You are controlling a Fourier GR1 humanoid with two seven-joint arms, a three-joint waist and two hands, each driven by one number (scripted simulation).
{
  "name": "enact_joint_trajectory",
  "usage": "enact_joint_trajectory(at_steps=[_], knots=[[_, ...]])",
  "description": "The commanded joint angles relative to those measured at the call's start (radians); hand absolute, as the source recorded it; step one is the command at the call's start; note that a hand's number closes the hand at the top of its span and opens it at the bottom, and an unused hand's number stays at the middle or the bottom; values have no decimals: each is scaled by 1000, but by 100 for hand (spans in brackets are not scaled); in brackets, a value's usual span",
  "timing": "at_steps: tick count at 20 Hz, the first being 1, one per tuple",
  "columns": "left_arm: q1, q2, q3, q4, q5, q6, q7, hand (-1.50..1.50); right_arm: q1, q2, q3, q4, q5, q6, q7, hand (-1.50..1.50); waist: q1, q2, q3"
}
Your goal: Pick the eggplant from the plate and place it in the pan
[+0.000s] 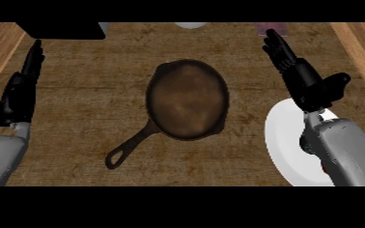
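Note:
A dark cast-iron pan (pixel 188 99) lies in the middle of the counter with its handle (pixel 128 150) pointing to the lower left; nothing is in it. At the lower right sits a white plate (pixel 285 145), partly hidden by my right forearm, and part of the dark eggplant shows on it. A small purplish object (pixel 273 27) shows at the top edge. My right hand (pixel 303 79) stretches up from the plate with straight fingers, its fingertips just below that object and holding nothing. My left hand (pixel 20 94) rests open at the left edge, fingers up.
A black object (pixel 64 30) fills the top left corner. A pale round thing (pixel 189 25) peeks in at the top middle. Lighter wooden strips (pixel 351 41) run along the counter's left and right sides.

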Motion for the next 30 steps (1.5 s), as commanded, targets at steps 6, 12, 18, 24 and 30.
enact_joint_trajectory(at_steps=[6,12,18,24,30], knots=[[150,-66,-38,4,47,-28,31,0,141,-73,-471,246,-88,-443,128,-150,-79,5,29],[218,-97,-75,-29,77,-63,60,0,353,-135,-490,397,28,-749,439,-150,-68,-15,17],[266,-122,-141,-139,38,-40,86,0,459,-334,-258,270,158,-613,813,-150,-3,-18,16],[301,-94,-139,-211,38,-59,131,0,468,-489,-213,7,72,-370,1103,-150,0,-12,22],[354,-110,-142,-262,29,-65,126,0,354,-535,-272,28,-91,-176,1145,-150,17,-6,26]])
